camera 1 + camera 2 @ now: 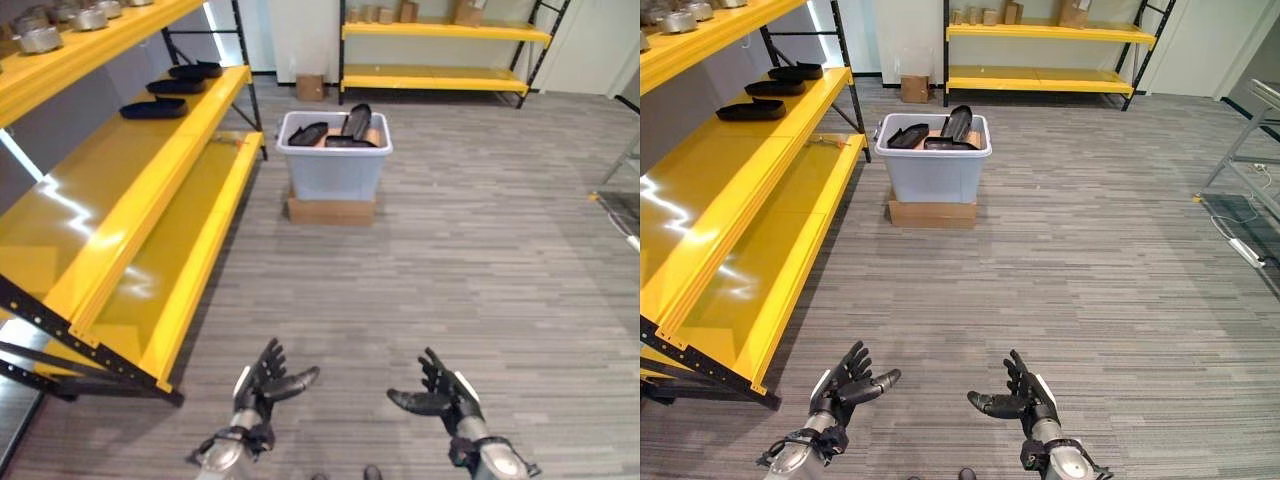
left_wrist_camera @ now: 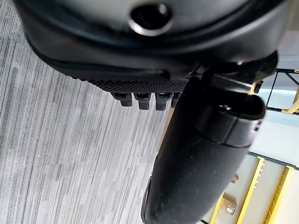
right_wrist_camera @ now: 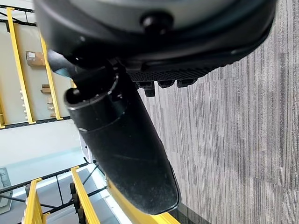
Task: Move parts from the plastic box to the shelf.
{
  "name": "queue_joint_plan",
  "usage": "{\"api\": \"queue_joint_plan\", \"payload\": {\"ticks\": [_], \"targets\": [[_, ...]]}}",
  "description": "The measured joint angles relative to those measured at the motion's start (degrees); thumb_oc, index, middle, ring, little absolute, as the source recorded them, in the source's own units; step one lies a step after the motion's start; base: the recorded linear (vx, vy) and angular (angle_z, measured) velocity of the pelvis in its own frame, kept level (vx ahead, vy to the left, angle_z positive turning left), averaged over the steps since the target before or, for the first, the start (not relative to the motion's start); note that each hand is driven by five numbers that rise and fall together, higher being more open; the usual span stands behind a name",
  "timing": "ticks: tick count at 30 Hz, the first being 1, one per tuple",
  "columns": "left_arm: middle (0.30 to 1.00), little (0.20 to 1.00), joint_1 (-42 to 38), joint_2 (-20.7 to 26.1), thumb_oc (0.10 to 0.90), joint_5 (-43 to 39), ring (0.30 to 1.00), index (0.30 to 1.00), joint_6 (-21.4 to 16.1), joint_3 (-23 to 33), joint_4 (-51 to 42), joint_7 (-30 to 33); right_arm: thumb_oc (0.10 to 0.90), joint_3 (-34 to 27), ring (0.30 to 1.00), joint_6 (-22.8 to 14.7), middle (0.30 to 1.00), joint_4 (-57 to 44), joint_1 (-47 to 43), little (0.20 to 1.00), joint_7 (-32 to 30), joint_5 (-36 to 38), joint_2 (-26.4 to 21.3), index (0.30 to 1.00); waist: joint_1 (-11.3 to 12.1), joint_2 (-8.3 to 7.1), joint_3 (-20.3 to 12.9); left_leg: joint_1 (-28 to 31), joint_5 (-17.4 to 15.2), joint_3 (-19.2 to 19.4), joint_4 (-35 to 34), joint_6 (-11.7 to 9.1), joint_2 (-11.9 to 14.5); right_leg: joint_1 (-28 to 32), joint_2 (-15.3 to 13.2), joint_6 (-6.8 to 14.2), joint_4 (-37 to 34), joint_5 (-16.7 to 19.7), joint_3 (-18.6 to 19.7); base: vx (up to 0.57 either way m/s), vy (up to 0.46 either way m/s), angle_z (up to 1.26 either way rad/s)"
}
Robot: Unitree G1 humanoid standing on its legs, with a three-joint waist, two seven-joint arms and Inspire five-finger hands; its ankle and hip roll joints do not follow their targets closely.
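Both robot hands hang low over the floor with nothing in them: the left robot hand (image 1: pixel 262 385) and the right robot hand (image 1: pixel 440 398) have relaxed, spread fingers, palms turned toward each other. The plastic box (image 1: pixel 334 168) stands well ahead of them, about midway between the two, on a flat cardboard base (image 1: pixel 331 211). Black parts (image 1: pixel 352 125) lie inside it, some leaning on end. The yellow shelf (image 1: pixel 150 200) runs along the left robot hand's side, three black parts (image 1: pixel 153 108) already on it.

You're in a storeroom or warehouse: yellow steel shelving (image 1: pixel 150 190) fills the frame's left, more racks (image 1: pixel 440 55) line the top, grey carpet floor (image 1: pixel 480 260) between.
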Motion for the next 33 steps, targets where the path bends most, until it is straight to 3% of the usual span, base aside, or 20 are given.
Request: {"api": "queue_joint_plan", "payload": {"ticks": [33], "targets": [[1.0,1.0,0.0,0.0,0.9,0.0,1.0,1.0,0.0,0.1,0.0,0.0,0.9,0.0,1.0,0.0,1.0,0.0,-0.1,1.0,0.0,0.0,0.3,1.0,0.0,-0.15,0.1,1.1,-0.1,0.2,0.2,0.4,0.0,1.1,0.0,-0.3,0.0,-0.1,0.0,0.0,0.0,0.0]]}}
